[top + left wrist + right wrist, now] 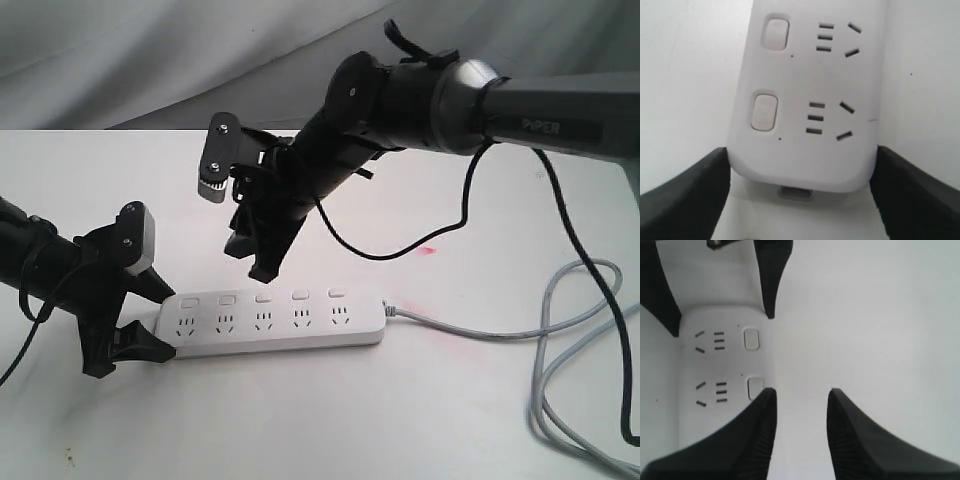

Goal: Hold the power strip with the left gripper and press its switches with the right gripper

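White power strip (275, 320) lies on a table (300, 430). The left gripper (163, 320) clamps its rounded end, steadying it; the right gripper (250, 262) hovers above the switches (263, 298), jaws slightly parted, empty.

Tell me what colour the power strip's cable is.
The cable is light grey, clearest in the exterior view.

Light bright, diffuse | soft shadow at 6 o'clock edge of long flat white plastic power strip (270, 340) | glare on rounded grey arm joint (473, 78), 1 o'clock | wrist views soft, black gripper fingers (740, 445) blurred
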{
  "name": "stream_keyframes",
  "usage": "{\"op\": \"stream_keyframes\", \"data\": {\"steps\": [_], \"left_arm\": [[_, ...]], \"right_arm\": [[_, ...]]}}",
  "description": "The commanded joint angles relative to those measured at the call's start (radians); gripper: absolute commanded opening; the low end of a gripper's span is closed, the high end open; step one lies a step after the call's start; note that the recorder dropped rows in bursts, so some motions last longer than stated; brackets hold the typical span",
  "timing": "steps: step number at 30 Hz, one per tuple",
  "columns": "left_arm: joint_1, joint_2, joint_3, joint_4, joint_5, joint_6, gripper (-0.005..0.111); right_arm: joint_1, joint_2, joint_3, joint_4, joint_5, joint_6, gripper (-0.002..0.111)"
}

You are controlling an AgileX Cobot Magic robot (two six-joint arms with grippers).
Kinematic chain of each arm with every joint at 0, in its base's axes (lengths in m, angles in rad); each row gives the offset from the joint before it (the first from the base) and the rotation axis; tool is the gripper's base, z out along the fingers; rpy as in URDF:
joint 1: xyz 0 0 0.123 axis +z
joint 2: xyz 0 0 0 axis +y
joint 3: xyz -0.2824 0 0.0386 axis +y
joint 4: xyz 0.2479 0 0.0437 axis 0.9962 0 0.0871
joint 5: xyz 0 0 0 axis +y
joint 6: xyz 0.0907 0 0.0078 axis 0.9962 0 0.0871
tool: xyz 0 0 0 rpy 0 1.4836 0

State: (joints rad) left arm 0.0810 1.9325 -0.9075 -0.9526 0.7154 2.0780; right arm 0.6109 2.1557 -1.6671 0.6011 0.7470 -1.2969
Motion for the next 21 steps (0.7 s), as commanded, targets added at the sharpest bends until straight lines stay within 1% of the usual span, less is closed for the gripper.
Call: {"op": "stream_keyframes", "data": {"steps": [1, 10, 21], "left_arm": [[0.001, 0.000, -0.005, -0.003, 0.015, -0.003, 0.061], [0.001, 0.000, -0.005, -0.003, 0.015, 0.001, 0.061], [0.001, 0.000, -0.005, -0.003, 0.015, 0.001, 0.061]], "right_arm": [[-0.035, -0.006, 0.008, -0.017, 0.062, 0.018, 0.032], [-0.041, 0.000, 0.065, 0.010, 0.005, 0.016, 0.032], [-0.025, 0.048, 0.065, 0.056, -0.017, 0.007, 0.032]]}}
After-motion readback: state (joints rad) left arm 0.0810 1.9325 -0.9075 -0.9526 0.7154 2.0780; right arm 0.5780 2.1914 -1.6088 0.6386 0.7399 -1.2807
